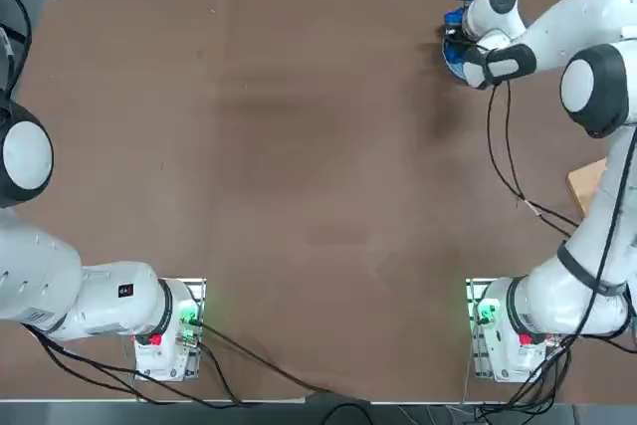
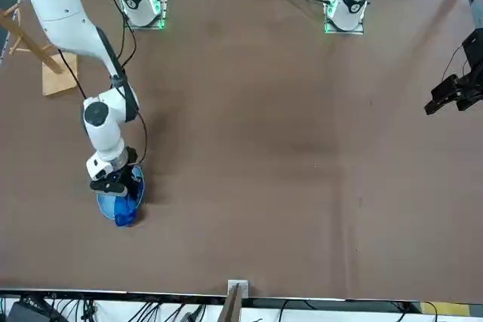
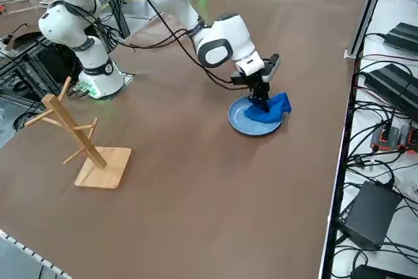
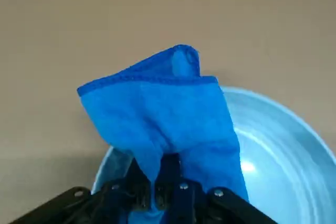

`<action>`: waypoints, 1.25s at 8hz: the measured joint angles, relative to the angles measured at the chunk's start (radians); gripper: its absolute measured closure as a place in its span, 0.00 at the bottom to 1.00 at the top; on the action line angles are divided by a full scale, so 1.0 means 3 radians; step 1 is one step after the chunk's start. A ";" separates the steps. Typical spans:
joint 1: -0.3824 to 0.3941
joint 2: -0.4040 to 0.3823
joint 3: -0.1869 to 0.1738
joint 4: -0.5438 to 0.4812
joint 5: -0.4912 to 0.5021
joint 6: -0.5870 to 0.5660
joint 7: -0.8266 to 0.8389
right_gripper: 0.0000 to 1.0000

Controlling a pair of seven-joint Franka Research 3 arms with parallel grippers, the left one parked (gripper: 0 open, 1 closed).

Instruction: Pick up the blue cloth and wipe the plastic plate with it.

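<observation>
Table [image 3: 196,181]: brown, mostly bare. Right arm reaches to far right corner region, near far edge.

Wooden rack [image 3: 81,142] near right edge, well apart from work; nothing obstructs.

Plastic plate [image 3: 243,121] flat on table, directly beneath hand.

Blue cloth [image 3: 269,109] lies partly on plate, free end trailing over rim toward far edge, long axis running outward from hand.

Right hand [image 3: 261,100] points down over plate, fingers closed, pinching cloth near one end. Judgement: wiping stroke across plate centre comes next.
</observation>
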 joint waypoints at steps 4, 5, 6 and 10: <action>-0.0378 0.0102 0.0118 0.0123 -0.0022 0.0044 -0.0431 0.94; -0.0404 0.0089 0.0132 0.0126 -0.0023 -0.0027 -0.0428 0.94; -0.0403 0.0051 0.0147 0.0139 -0.0023 -0.0223 -0.0352 0.94; -0.0281 -0.0126 0.0287 0.0156 -0.0011 -0.1231 0.0184 0.94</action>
